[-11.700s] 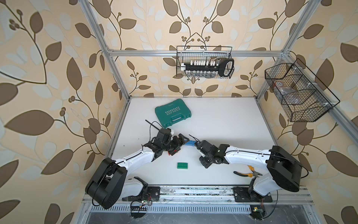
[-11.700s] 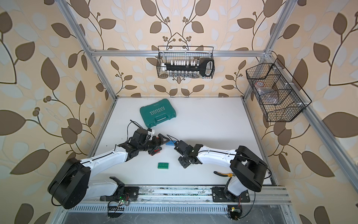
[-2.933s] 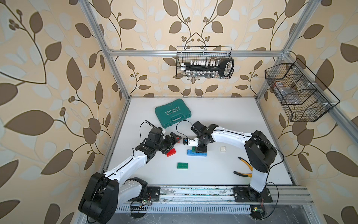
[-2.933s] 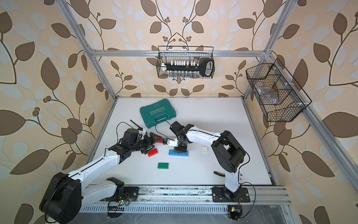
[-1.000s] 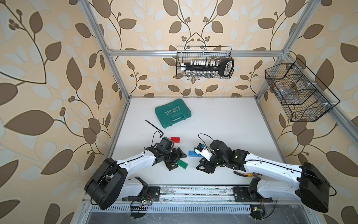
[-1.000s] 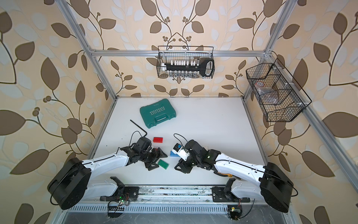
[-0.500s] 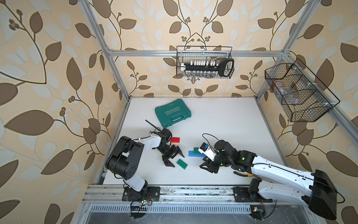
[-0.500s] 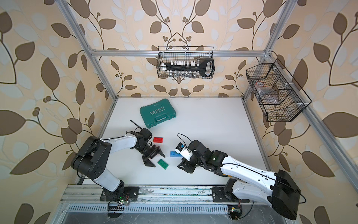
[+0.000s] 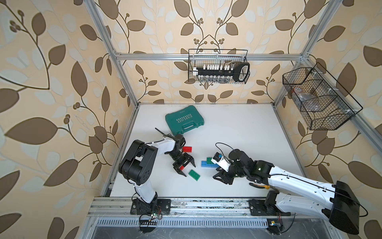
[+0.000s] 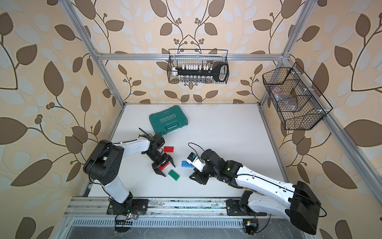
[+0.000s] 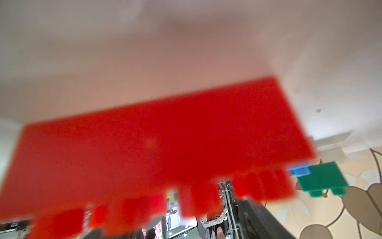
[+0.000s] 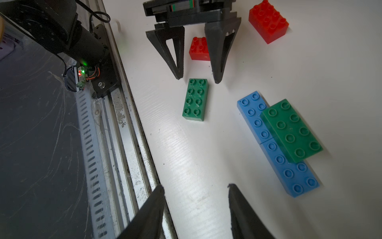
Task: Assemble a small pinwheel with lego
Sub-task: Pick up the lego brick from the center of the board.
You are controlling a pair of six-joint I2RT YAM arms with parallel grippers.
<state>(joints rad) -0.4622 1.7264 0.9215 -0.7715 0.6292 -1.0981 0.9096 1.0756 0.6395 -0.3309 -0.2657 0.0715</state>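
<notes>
On the white tabletop, the left gripper stands spread astride a red brick, studs up. A loose green brick lies just past its fingertips. The right gripper, spread and empty, hovers beside two blue bricks laid end to end, bridged by a second green brick.

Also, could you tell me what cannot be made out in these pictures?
- Left wrist view: the red brick fills the frame, close and blurred, hiding the left jaws.
- Both top views: the right arm covers part of the blue bricks.
- White brick: shows in no view.
- Wire basket on the back wall, top views: contents too small to name.
</notes>
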